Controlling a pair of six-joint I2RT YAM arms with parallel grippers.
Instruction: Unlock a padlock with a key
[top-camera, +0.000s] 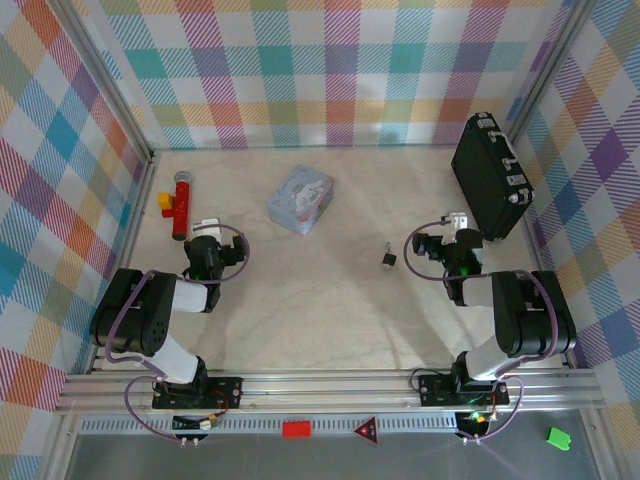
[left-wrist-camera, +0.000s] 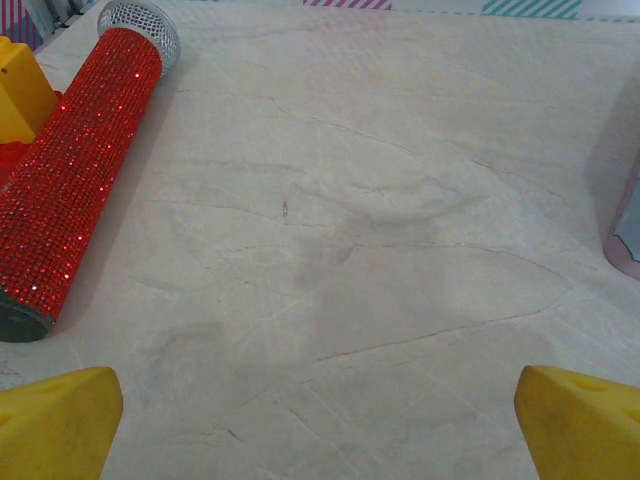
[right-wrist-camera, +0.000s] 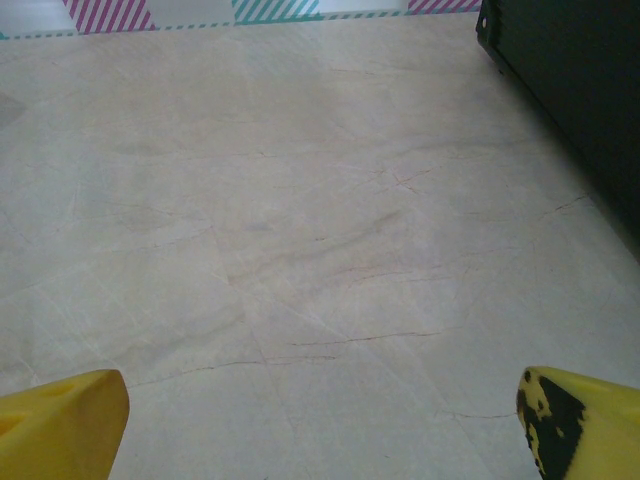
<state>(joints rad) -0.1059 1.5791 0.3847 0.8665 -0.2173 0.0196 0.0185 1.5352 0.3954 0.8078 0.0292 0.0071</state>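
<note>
Left gripper (left-wrist-camera: 320, 425) and right gripper (right-wrist-camera: 320, 425) are each holding two yellow fingers spread wide, gripping nothing. One marbled beige table (top-camera: 320, 320) is carrying, in descending size: one rigid black rectangular case (top-camera: 490, 175) by the right wall; one pale blue patterned tin box (top-camera: 300, 198); one red glittering cylindrical microphone (left-wrist-camera: 80, 170); one tiny dark metal padlock (top-camera: 387, 257), lying apart, between tin box and right gripper.

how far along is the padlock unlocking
Nothing looks done yet: the padlock lies alone on the table. In hand: nothing; the left end effector and right end effector are open and empty. Left: gripping the lock, fetching the key (too small to tell here), then unlocking.
</note>
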